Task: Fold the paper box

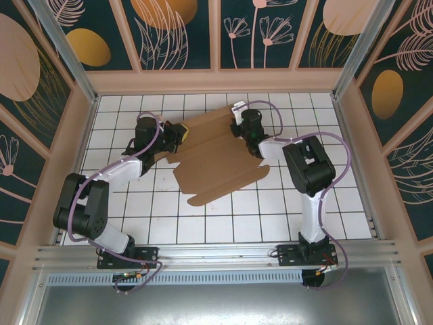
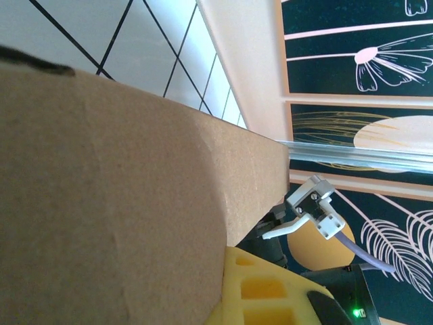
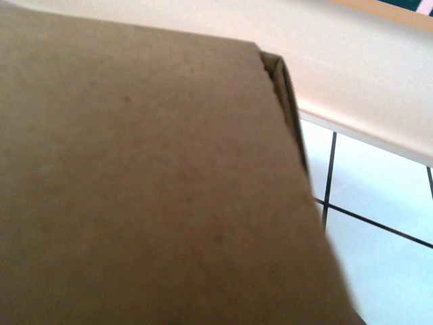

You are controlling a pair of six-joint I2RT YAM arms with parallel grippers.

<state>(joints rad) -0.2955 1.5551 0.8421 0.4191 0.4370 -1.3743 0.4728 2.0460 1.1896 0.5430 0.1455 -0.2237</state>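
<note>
The paper box point(image 1: 220, 159) is a brown cardboard sheet with creases and flaps, partly folded, its back part held up by my grippers over the middle of the white tiled table point(image 1: 270, 210). My left gripper point(image 1: 177, 135) is at its left edge. In the left wrist view a yellow finger point(image 2: 270, 291) presses against the cardboard point(image 2: 122, 203), and the other finger is hidden behind the sheet. My right gripper point(image 1: 237, 125) is at the far right edge of the cardboard, and its white and black tip point(image 2: 287, 220) meets a cardboard corner. In the right wrist view the cardboard point(image 3: 149, 176) hides the fingers.
Peach walls point(image 1: 216, 81) with dark floral panels close in the table at the back and both sides. An aluminium rail point(image 1: 216, 254) runs along the near edge by the arm bases. Bare tiles lie in front of the cardboard.
</note>
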